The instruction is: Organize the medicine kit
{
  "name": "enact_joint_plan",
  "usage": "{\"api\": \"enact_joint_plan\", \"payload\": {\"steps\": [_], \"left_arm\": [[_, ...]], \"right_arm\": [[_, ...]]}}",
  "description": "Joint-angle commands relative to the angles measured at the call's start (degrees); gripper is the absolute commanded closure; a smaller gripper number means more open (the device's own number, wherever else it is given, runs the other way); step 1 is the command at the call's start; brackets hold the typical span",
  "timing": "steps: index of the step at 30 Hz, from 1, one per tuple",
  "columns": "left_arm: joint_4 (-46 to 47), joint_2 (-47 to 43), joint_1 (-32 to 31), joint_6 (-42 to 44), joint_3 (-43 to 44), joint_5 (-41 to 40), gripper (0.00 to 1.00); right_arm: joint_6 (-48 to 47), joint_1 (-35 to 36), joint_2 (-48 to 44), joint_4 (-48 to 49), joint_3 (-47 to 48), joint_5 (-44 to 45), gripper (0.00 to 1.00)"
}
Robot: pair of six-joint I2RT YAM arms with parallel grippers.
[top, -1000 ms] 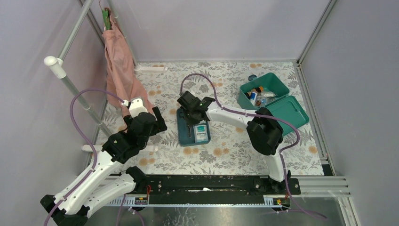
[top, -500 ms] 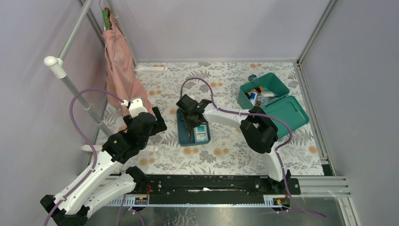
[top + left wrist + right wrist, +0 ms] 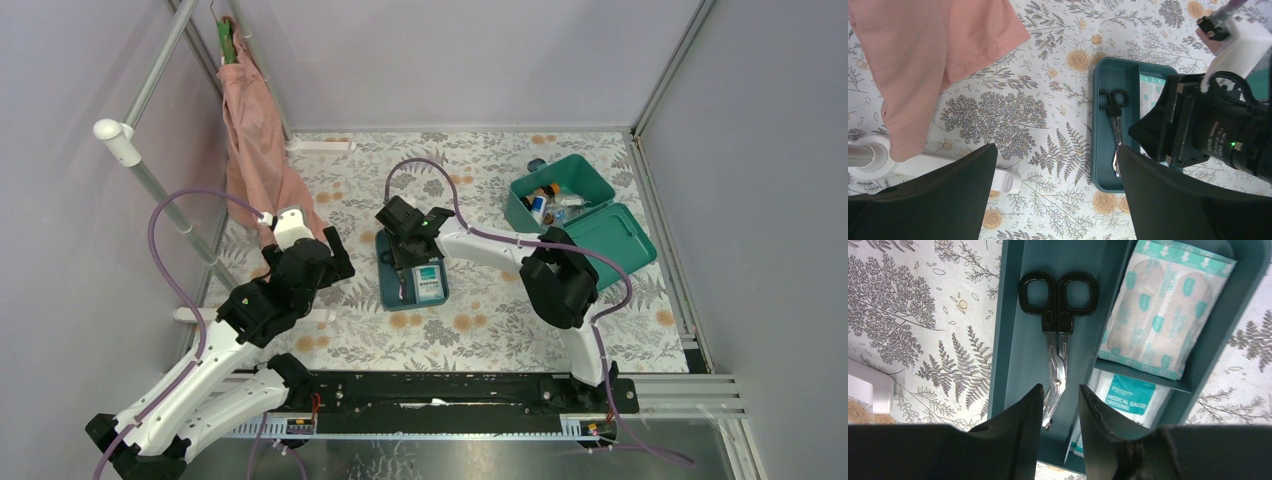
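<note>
My right gripper (image 3: 1061,392) hangs over the scissors (image 3: 1058,310) lying in the divided tray (image 3: 1023,355), jaws slightly parted, gripping nothing; my left gripper (image 3: 1056,150) gapes wide, empty. The medicine kit (image 3: 583,176) sits lid-open at far right.

"MEDICAL GAUZE DRESSING" stands in white capitals on the teal label of a gauze packet (image 3: 1130,396), just right of the scissors' (image 3: 1058,335) blades. The line above it, and the print on the plaster wrapper (image 3: 1163,315) right of the handles, are too small to read.
</note>
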Motion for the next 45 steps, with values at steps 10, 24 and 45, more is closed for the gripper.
{"api": "enact_joint_plan", "payload": {"steps": [10,24,45], "left_arm": [[0.75,-0.06,0.19,0.95,-0.73,-1.29,0.02],[0.83,-0.30,0.18,0.94,-0.90,-1.10,0.02],[1.18,-0.51,0.18,1.04,-1.17,-0.68,0.02]], "right_arm": [[-0.69,0.92,-0.94,-6.59,2.66,4.24,0.62],[-1.72,-9.77,-19.08,-7.77,-0.48,13.69,0.54],[4.16,-36.48,-10.30,-12.95,10.45,12.94,0.26]]}}
